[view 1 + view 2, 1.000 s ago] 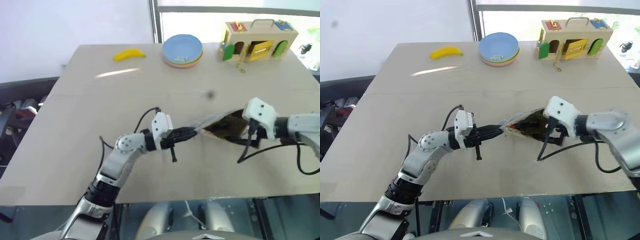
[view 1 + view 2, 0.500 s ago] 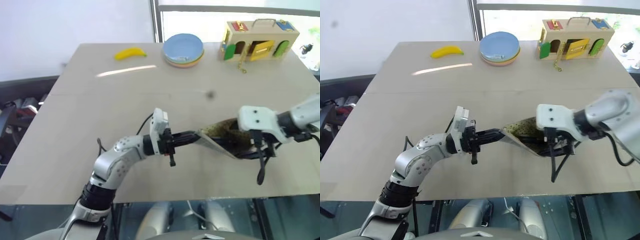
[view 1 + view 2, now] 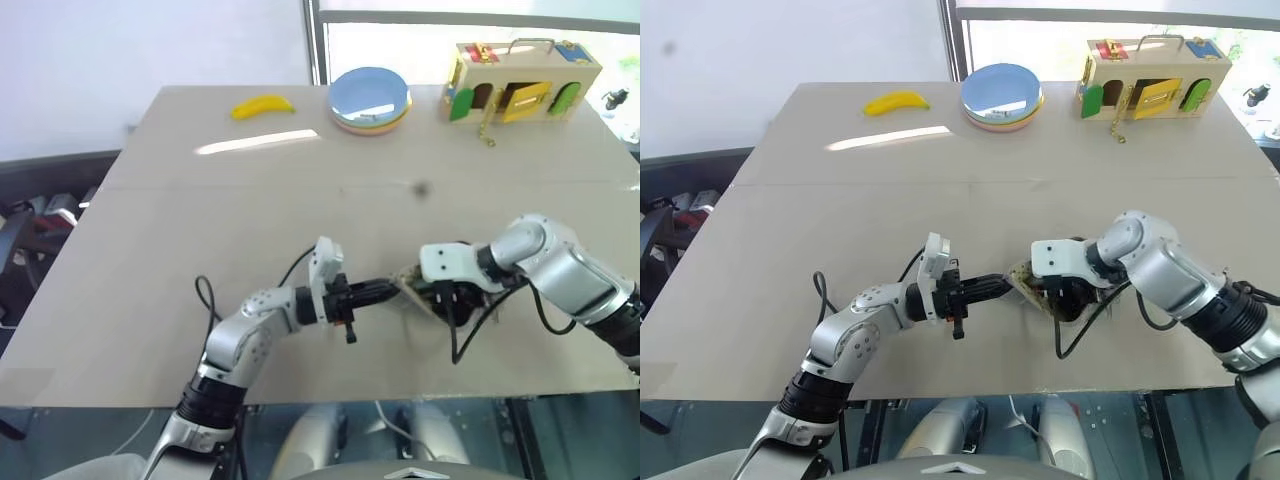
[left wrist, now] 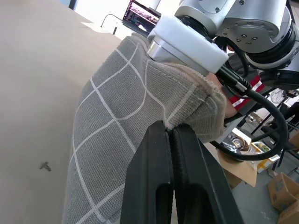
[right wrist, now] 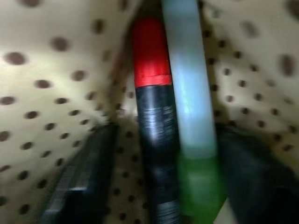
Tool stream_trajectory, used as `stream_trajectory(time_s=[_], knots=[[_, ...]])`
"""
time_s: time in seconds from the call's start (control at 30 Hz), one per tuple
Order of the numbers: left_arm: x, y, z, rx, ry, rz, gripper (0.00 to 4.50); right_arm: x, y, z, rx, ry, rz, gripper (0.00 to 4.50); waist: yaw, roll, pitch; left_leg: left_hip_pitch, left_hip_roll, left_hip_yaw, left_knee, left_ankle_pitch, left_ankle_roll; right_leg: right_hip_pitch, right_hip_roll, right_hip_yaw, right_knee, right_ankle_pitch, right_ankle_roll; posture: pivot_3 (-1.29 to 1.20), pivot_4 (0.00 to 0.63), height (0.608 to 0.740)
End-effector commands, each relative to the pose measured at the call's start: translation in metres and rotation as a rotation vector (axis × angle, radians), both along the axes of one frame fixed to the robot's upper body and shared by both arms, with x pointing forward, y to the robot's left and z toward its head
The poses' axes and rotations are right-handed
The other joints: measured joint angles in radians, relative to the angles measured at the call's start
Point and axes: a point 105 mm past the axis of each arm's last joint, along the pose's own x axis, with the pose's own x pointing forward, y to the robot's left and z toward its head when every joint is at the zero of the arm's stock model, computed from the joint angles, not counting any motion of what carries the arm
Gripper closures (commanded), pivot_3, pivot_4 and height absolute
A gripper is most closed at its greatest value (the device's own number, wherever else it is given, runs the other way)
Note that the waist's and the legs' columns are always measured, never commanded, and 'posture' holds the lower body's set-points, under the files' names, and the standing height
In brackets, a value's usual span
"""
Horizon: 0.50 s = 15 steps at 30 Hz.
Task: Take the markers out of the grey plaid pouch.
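The grey plaid pouch (image 4: 117,140) lies low over the table's near middle, its tan-edged mouth (image 3: 1025,280) held up. My left gripper (image 4: 170,128) is shut on the mouth's rim, pointing right. My right gripper (image 5: 168,133) is pushed down into the mouth, its white hand (image 3: 445,272) covering the opening. Inside, against the dotted lining, lie two markers side by side: a black one with a red cap (image 5: 152,93) and a pale one with a green end (image 5: 191,116). One dark finger (image 5: 79,177) stands on each side of the pair, jaws apart.
At the table's far edge are a yellow banana (image 3: 262,106), a stack of plates (image 3: 370,98) and a wooden latch box (image 3: 520,85). The table's front edge (image 3: 320,395) runs close below both arms.
My right hand has swung down and to the left into the pouch's mouth. The pouch has sunk toward the table and bunched up. My left gripper kept its hold and dropped a little.
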Motion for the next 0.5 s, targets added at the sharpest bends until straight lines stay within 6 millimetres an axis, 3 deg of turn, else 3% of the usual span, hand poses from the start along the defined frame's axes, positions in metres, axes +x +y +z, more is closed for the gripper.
stream_trajectory(time_s=[0.03, 0.33, 0.5], knots=[[0.0, -0.001, 0.005, -0.02, -0.034, -0.009, 4.5, 0.001, -0.01, -0.008, -0.028, 0.006, -0.037, 3.0, 0.0, 0.0, 0.0, 0.001, 0.0, 0.0, 0.0, 0.0, 0.0, 0.001, 0.0, 0.0, 0.0, 0.0, 0.0, 0.0, 0.15, 0.74], [0.0, -0.004, 0.003, -0.013, -0.04, -0.017, 4.5, 0.004, -0.01, 0.017, 0.046, -0.076, -0.058, 3.04, 0.001, 0.0, 0.0, 0.001, 0.0, -0.001, 0.0, 0.0, 0.0, 0.002, 0.0, 0.0, 0.0, 0.0, 0.0, 0.0, 0.15, 0.74], [-0.003, -0.004, 0.002, -0.012, -0.044, -0.025, 4.5, 0.003, -0.008, 0.04, 0.155, -0.111, -0.103, 3.04, 0.001, 0.0, 0.0, 0.0, 0.0, -0.001, 0.0, 0.0, 0.0, 0.001, 0.0, 0.0, 0.0, 0.0, 0.0, 0.0, 0.15, 0.74]])
